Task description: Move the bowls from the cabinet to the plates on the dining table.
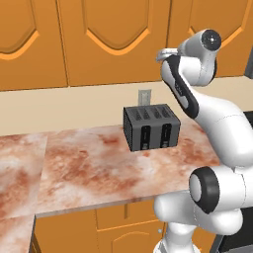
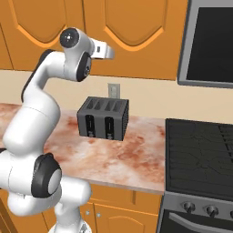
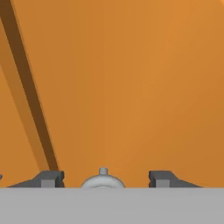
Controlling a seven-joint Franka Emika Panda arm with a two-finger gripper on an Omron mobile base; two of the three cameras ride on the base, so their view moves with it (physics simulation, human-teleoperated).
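Note:
The cabinet [image 1: 108,39] hangs above the counter with its arched orange doors [image 2: 132,27] shut. The bowls are hidden. The plates and the dining table are out of view. My arm reaches up so that the hand [image 1: 167,53] is right at a door. In the hand view the orange door panel [image 3: 131,87] is very close. A small round silver knob [image 3: 103,180] sits between my two dark fingertips [image 3: 51,178]. My gripper [image 3: 103,178] is open around the knob, with a gap on each side.
A black toaster [image 1: 150,127] stands on the marbled counter [image 1: 89,168] below the hand, with a wall outlet [image 2: 113,89] behind it. A black stove [image 2: 200,154] lies to the right, with a dark microwave [image 2: 211,41] above it.

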